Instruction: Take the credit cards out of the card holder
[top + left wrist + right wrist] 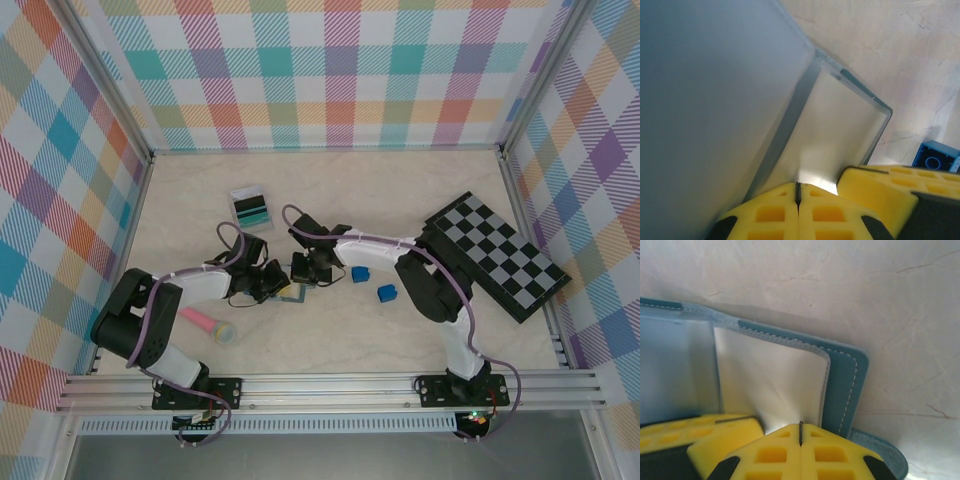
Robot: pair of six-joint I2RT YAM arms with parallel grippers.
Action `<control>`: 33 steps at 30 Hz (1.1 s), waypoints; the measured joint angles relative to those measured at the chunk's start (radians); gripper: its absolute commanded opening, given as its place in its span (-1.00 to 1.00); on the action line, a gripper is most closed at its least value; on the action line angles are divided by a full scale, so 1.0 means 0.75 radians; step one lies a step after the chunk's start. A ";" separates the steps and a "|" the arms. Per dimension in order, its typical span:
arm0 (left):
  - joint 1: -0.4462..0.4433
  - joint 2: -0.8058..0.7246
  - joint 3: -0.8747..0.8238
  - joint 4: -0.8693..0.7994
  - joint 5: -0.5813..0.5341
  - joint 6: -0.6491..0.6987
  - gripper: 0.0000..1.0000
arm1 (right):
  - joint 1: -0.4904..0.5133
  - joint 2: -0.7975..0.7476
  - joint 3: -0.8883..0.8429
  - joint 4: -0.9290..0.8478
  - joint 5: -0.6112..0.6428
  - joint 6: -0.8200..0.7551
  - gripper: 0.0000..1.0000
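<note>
The slate-blue card holder [291, 293] lies open at the table's middle, and both grippers meet over it. My left gripper [279, 287] [798, 192] is shut, its yellow fingertips pinching the edge of a pale, clear inner sleeve [830, 130] that stands raised off the table. My right gripper [299, 275] [800, 432] is shut on the neighbouring sleeve [775, 382], which creases toward the tips; the stitched blue cover [845, 385] lies just right of it. A clear case with black and teal stripes lies on the table behind the grippers.
Two bright blue cubes [360, 273] [387, 293] sit just right of the grippers; one cube [935, 157] shows near the left wrist. A black-and-grey checkerboard [495, 255] lies at the right. A pink stick-like object [208, 324] lies front left.
</note>
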 measured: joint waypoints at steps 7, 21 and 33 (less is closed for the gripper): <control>0.026 -0.143 0.079 -0.221 -0.004 0.008 -0.21 | 0.000 0.030 0.039 -0.032 -0.004 -0.016 -0.90; 0.284 -0.237 0.160 -0.583 -0.044 0.192 0.40 | -0.006 0.042 0.061 -0.056 0.000 -0.086 -0.88; 0.289 -0.154 0.167 -0.579 0.037 0.219 0.20 | -0.008 0.046 0.061 -0.054 -0.020 -0.092 -0.88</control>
